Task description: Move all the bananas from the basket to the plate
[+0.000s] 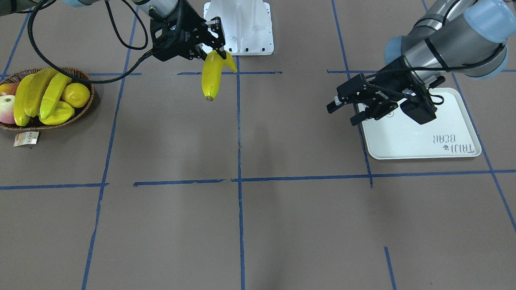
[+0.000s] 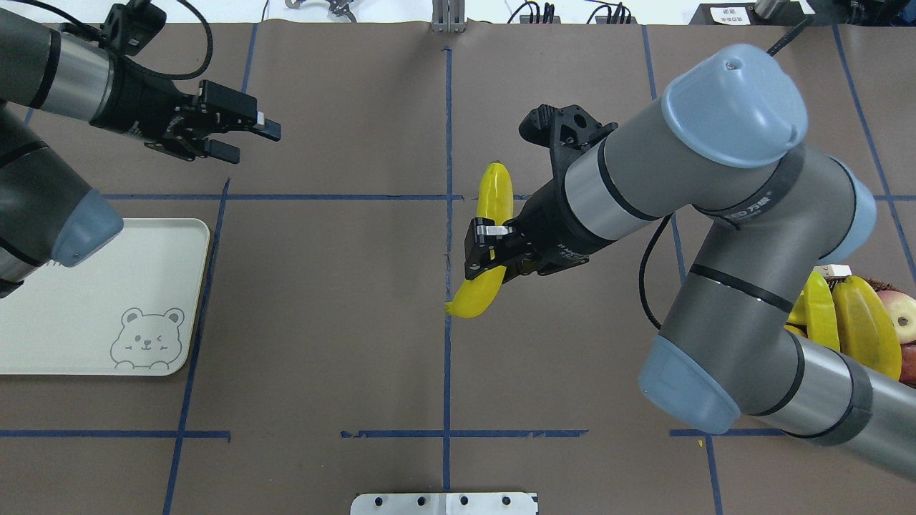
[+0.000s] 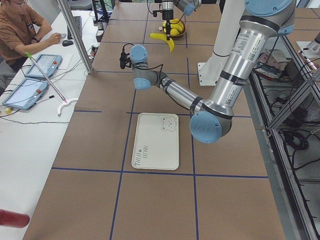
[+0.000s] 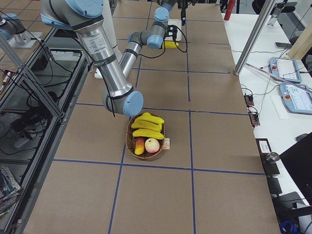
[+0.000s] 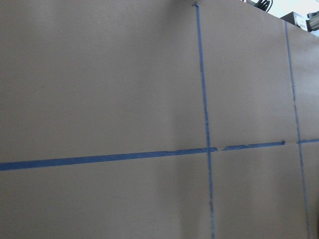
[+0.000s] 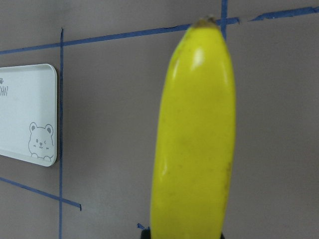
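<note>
My right gripper (image 1: 219,47) is shut on one yellow banana (image 1: 212,77), held in the air over the middle of the table. From overhead the banana (image 2: 494,197) lies crosswise between the right gripper's (image 2: 484,250) fingers. It fills the right wrist view as a banana (image 6: 197,144). More bananas (image 1: 36,94) lie in the wicker basket (image 1: 86,105) on my right side. The plate (image 2: 71,315) with the bear face sits on my left side with nothing on it. My left gripper (image 2: 250,136) hangs open beyond the plate's far edge, holding nothing.
The basket also holds a round yellow fruit (image 1: 75,94) and reddish fruit (image 1: 6,110); a paper tag (image 1: 26,138) lies beside it. The white arm mount (image 1: 242,24) stands at my base. A person (image 3: 20,30) sits at a side desk.
</note>
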Robot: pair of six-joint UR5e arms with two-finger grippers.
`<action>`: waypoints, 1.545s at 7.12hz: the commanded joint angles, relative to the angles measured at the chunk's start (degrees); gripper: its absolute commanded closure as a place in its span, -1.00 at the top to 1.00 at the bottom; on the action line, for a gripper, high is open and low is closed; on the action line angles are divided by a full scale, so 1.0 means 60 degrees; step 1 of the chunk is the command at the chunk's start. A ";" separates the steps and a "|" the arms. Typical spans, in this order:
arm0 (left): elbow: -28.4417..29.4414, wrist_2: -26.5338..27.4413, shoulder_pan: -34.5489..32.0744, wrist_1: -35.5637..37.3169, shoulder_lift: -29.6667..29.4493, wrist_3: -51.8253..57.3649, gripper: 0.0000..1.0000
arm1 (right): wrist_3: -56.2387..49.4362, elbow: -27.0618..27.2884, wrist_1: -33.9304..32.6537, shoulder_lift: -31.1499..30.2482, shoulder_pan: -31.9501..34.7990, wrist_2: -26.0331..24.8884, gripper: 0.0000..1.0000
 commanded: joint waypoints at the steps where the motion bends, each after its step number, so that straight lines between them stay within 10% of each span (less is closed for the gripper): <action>1: -0.0012 0.0549 0.0819 -0.1236 -0.0649 -0.1948 0.95 | 0.0025 0.0028 0.0051 0.0134 -0.0285 -0.0074 -0.98; 11: -0.0818 0.1723 0.3050 -0.1254 -0.1266 -0.2273 0.85 | 0.0010 0.0160 0.1266 0.0252 -0.0652 -0.0161 -0.96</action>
